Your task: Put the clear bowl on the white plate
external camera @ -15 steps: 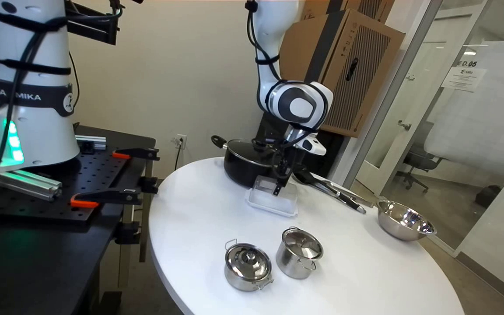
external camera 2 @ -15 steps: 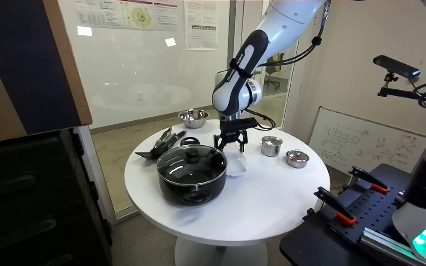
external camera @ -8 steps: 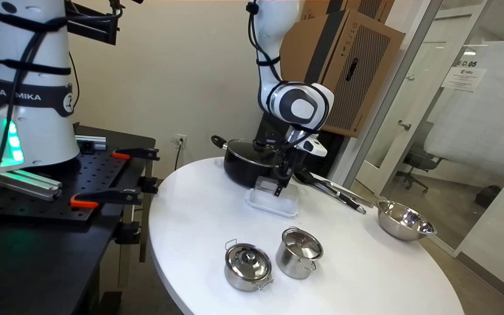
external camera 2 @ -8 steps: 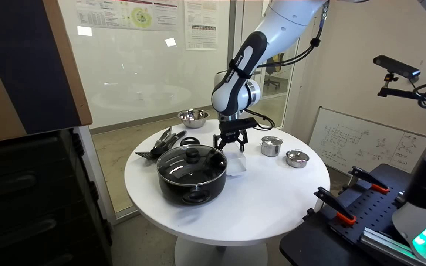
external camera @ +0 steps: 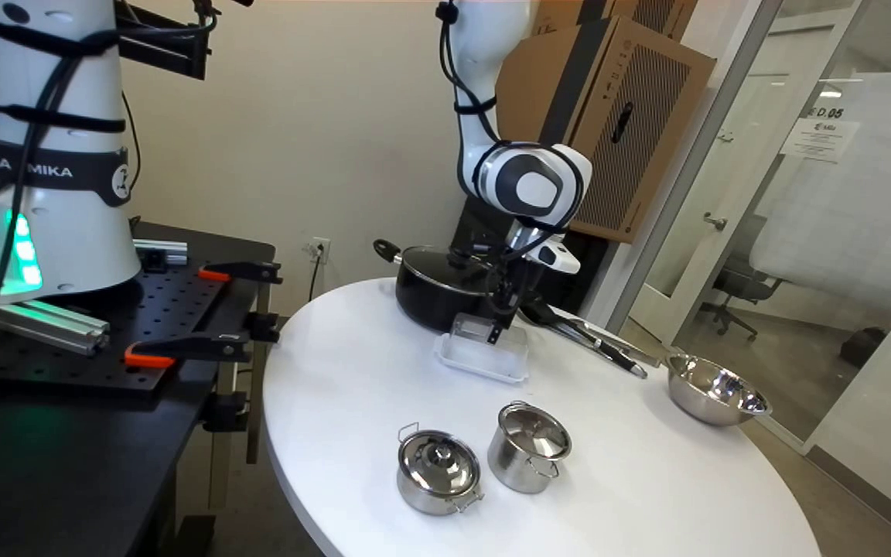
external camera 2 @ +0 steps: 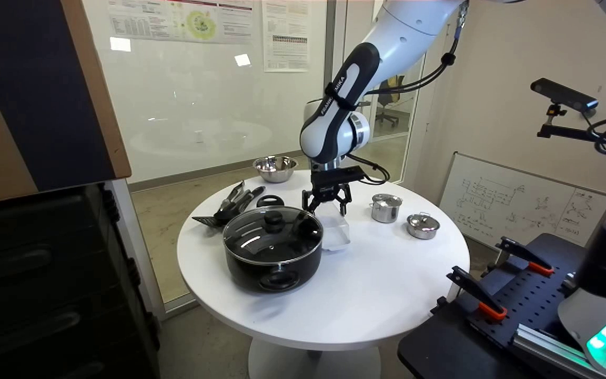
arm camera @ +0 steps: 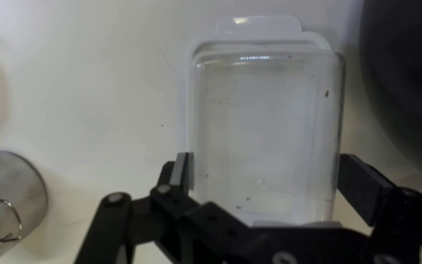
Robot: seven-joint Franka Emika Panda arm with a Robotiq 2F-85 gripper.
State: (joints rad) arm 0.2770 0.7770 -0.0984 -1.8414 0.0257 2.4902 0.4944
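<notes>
The clear bowl (external camera: 470,328) is a transparent squarish tub. It sits over the white plate (external camera: 480,372), beside the black pot. My gripper (external camera 2: 327,210) points down, with one finger at each side wall of the bowl. In the wrist view the gripper (arm camera: 264,172) has its pads against both walls of the clear bowl (arm camera: 266,128), but it is open. The plate's tabbed rim (arm camera: 260,27) shows just past the bowl's far end. The near end of the bowl is hidden by the gripper. I cannot tell whether the bowl touches the plate.
The black pot (external camera 2: 276,271) with a glass lid stands close beside the plate, also in the wrist view (arm camera: 405,73). Dark utensils (external camera: 581,336) lie behind. A steel bowl (external camera: 712,398) is near the table's edge. Two steel pots (external camera: 529,456) (external camera: 439,472) stand apart from the plate.
My gripper has shifted slightly, a little to the right in an exterior view. The plate and the other objects look unmoved.
</notes>
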